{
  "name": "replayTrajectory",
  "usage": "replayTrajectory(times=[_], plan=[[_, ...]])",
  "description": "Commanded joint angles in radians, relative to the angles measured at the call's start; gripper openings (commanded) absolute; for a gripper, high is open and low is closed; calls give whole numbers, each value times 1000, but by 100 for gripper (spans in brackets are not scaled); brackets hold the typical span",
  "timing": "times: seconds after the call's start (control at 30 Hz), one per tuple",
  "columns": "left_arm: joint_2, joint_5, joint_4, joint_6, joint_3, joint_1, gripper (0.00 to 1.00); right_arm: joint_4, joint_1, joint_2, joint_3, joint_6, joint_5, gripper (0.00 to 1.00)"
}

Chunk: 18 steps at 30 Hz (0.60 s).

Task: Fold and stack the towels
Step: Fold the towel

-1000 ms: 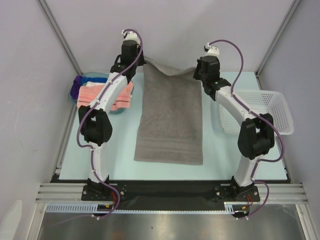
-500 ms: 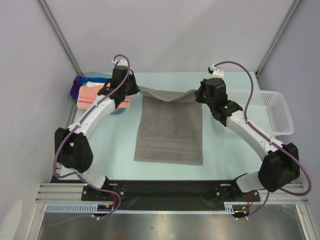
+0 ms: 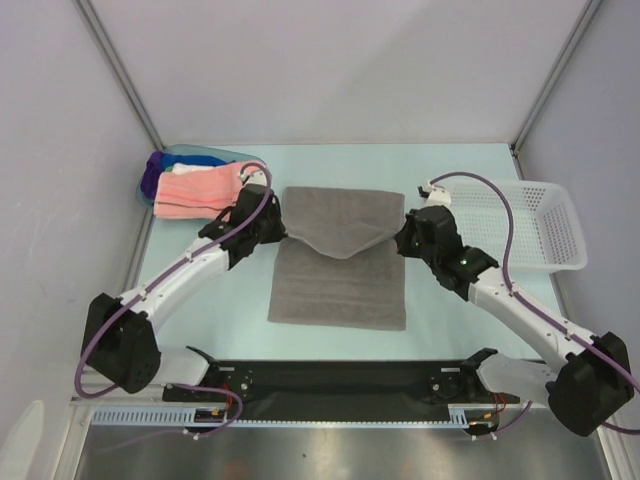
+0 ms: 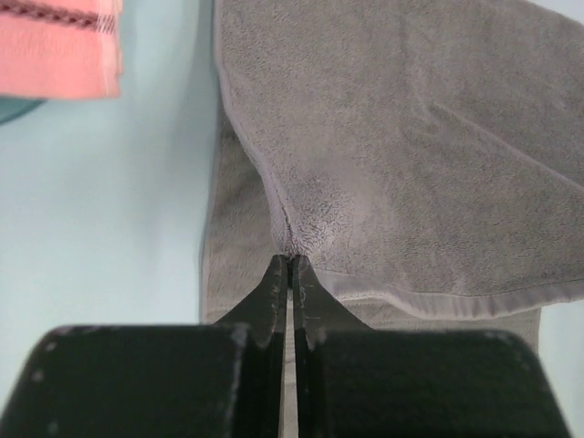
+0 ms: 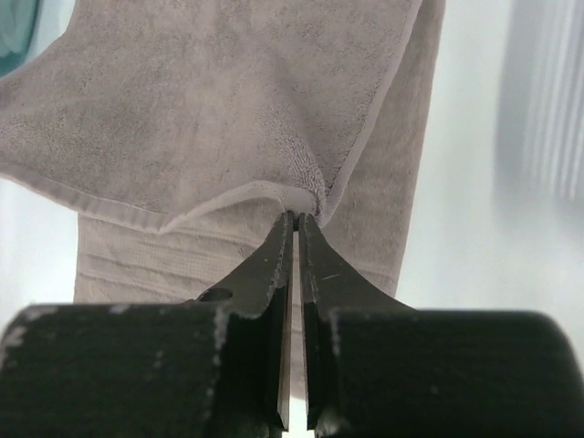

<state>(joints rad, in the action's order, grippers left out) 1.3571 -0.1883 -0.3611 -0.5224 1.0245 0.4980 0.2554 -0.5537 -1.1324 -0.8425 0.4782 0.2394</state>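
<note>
Your left end effector (image 3: pixel 272 228) and right end effector (image 3: pixel 407 240) each pinch one corner of the grey terry towel (image 3: pixel 338 285), which lies on the pale bench (image 3: pixel 230 300) between and beneath them. The lifted flap sags midway between them, so draw both corners toward the near hem level and in step. Its long axis runs away from the arm bases.
</note>
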Motion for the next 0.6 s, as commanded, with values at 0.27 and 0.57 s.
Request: replayTrajectory(times=[0.27, 0.57], plan=[[-217, -25, 7, -41, -188, 37, 0, 64, -81, 163, 118, 66, 67, 0], [-300, -3, -9, -57, -284, 66, 0, 93, -129, 240, 183, 117, 86, 0]])
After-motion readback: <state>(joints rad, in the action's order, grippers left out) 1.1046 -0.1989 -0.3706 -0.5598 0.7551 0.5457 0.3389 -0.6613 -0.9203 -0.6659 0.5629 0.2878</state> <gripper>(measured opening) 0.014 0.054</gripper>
